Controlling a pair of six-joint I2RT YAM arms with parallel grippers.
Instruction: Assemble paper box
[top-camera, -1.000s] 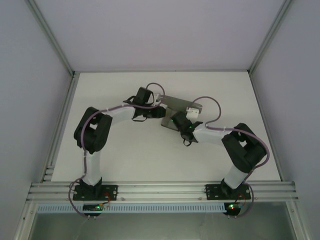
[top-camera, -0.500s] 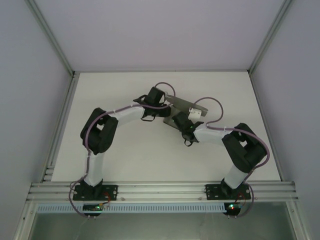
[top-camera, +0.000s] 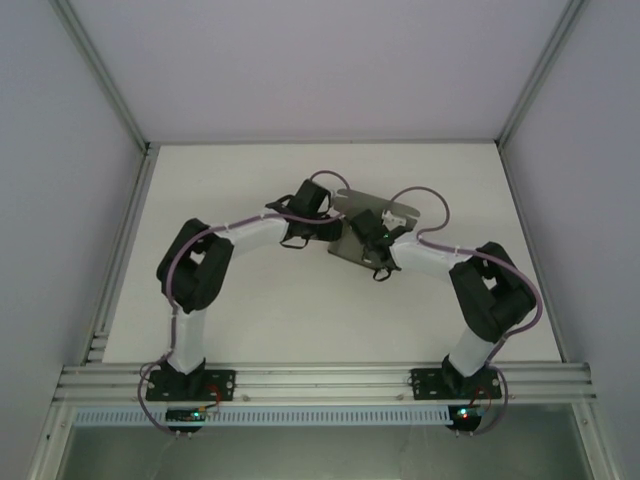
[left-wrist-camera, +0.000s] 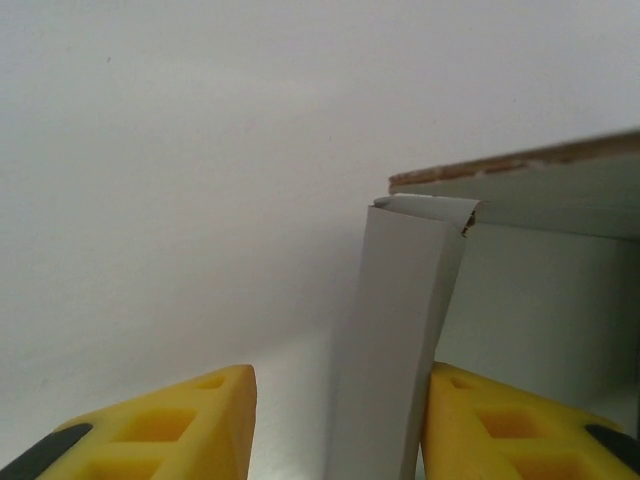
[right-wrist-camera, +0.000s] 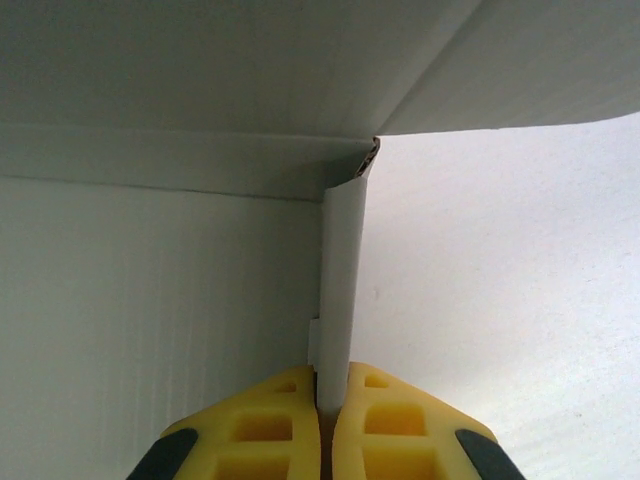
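The paper box (top-camera: 346, 203) is grey card, partly folded, lying mid-table between both arms. In the right wrist view my right gripper (right-wrist-camera: 332, 398) is shut on an upright side wall (right-wrist-camera: 338, 270) of the box, with the box floor to its left and a flap overhead. In the top view that gripper (top-camera: 364, 226) sits over the box's right side. My left gripper (left-wrist-camera: 340, 425) is open. A standing grey flap (left-wrist-camera: 395, 340) is between its yellow fingers (left-wrist-camera: 160, 430), leaning against the right one. From above, the left gripper (top-camera: 328, 214) is at the box's left edge.
The white table (top-camera: 240, 300) spreads around the box. Aluminium frame rails (top-camera: 120, 250) run along the table's left and right sides. Purple cables (top-camera: 425, 215) loop off both wrists above the box.
My left arm has swung right, its gripper still at the box's left edge. My right wrist has turned a little over the box, and the box has turned slightly.
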